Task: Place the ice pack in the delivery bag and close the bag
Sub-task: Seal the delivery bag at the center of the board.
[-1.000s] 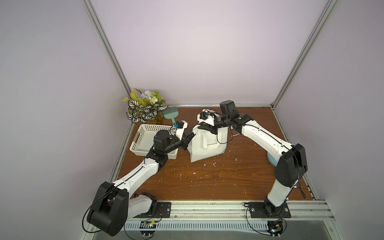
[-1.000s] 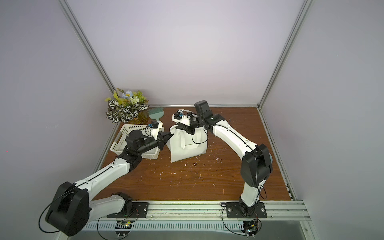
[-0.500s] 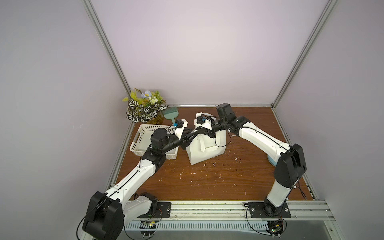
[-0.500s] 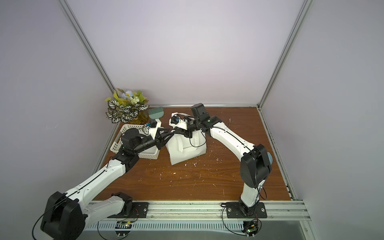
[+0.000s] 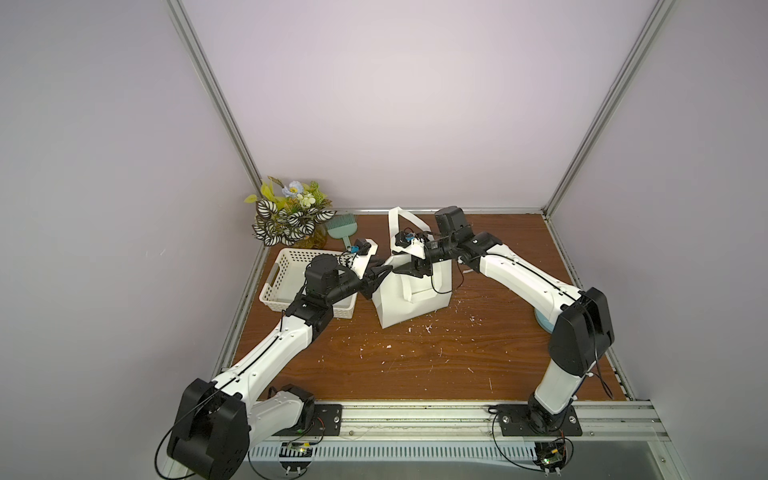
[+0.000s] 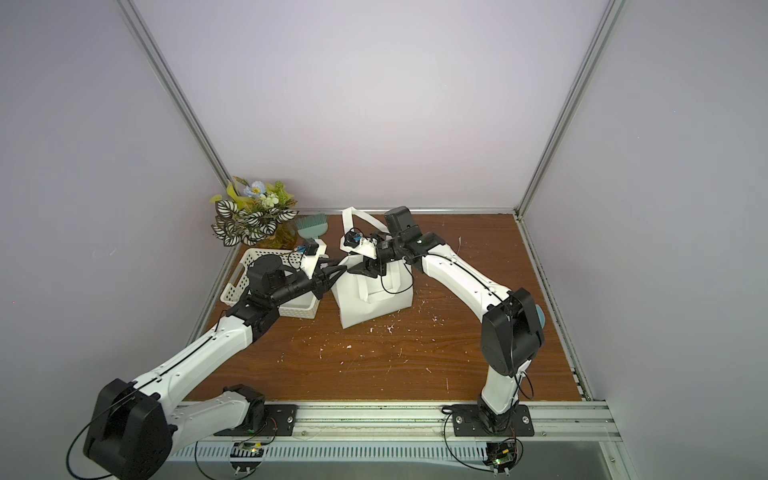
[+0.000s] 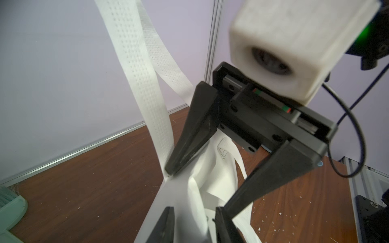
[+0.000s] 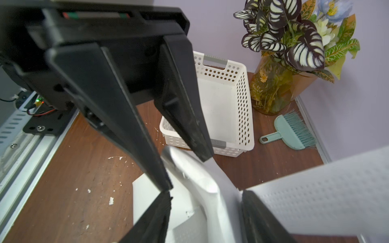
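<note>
Delivery bag (image 5: 424, 307) mouth: both sets of jaws released.
Left gripper (image 8: 187, 172) and right gripper (image 7: 200, 189): jaws spread, each straddling the bag's white rim, clamping nothing. Bag stands just beside the white perforated basket (image 5: 282, 305). Ice pack hidden in all 4 views.

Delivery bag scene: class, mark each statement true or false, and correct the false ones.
1. The delivery bag stands on the table beside the basket. True.
2. The brush lies inside the basket. False: the brush lies on the table near the plant.
3. The right tool is shut. False: its jaws stand apart at the bag's mouth.
4. One handle loop of the bag stands upright. True.
</note>
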Robot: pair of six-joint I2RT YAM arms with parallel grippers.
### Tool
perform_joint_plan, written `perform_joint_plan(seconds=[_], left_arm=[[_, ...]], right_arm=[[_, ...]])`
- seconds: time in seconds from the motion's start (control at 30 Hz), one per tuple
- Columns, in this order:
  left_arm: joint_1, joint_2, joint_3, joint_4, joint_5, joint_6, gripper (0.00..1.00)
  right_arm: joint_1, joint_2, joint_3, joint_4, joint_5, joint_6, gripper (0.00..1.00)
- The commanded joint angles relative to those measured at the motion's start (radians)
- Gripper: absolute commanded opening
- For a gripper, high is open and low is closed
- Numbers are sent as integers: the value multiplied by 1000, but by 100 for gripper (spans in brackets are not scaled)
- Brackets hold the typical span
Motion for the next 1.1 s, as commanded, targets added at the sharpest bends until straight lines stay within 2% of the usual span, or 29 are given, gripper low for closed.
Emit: perform_joint_plan(seconds=[0.0, 0.37, 0.57, 0.73, 0.8, 1.0, 1.07], left_arm=[[1, 4, 21, 34, -41, 9, 30], [-1, 69, 42, 114, 6, -31, 28], [-2, 72, 45, 114, 10, -23, 15], [-3, 55, 26, 127, 2, -24, 8], [-1, 50, 20, 141, 1, -29, 0], [-2, 34, 7, 151, 8, -25, 0], [-2, 28, -1, 157, 5, -27, 0]], right_arm=[[-36, -70, -34, -36, 1, 13, 62], [-130, -146, -101, -34, 15, -1, 58], [-139, -80, -36, -24, -32, 36, 55], [-134, -14, 43, -51, -69, 37, 55], [-128, 5, 57, -67, -65, 21, 57], [-115, 22, 39, -49, 6, 11, 60], [-115, 23, 33, -37, 32, 20, 58]])
